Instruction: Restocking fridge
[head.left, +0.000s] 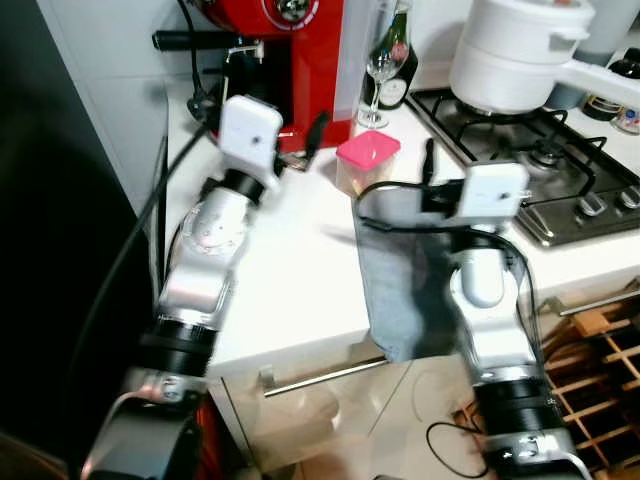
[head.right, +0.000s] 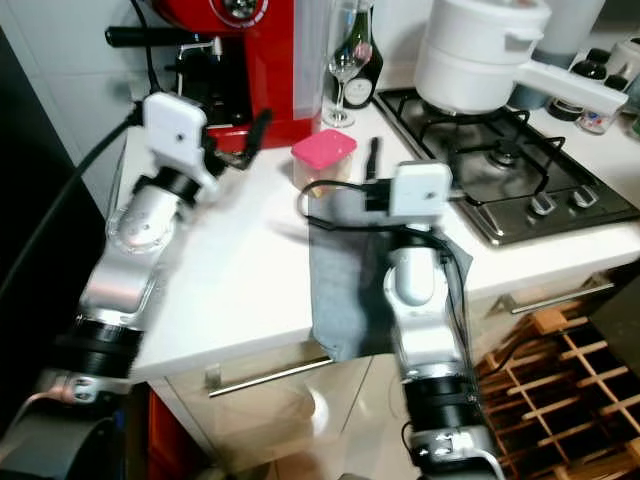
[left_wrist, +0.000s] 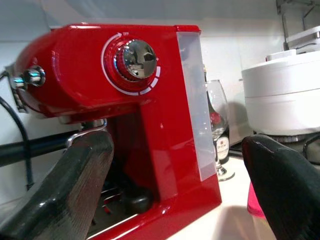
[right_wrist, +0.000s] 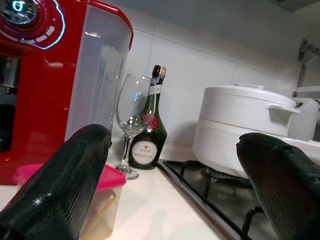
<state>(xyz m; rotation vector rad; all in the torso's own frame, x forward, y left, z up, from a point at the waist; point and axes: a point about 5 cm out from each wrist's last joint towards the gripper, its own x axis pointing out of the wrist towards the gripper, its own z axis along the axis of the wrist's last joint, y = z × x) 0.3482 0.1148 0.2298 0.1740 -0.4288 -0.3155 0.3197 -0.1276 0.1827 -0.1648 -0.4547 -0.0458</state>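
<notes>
A small clear container with a pink lid (head.left: 367, 160) stands on the white counter (head.left: 290, 270), just right of the red coffee machine (head.left: 300, 50). My left gripper (head.left: 300, 145) hovers over the counter in front of the machine, to the left of the container, open with nothing between its fingers (left_wrist: 75, 185). My right gripper (head.left: 432, 165) is over a grey cloth (head.left: 395, 270), just right of the container, also open and empty. The right wrist view has the pink-lidded container (right_wrist: 114, 197) low beside one finger (right_wrist: 60, 185).
A wine glass (head.left: 382, 80) and a dark bottle (head.left: 400, 60) stand behind the container. A white pot (head.left: 515, 55) sits on the gas hob (head.left: 540, 160) at right. The cloth hangs over the counter's front edge. A wooden wine rack (head.left: 600, 370) is low right.
</notes>
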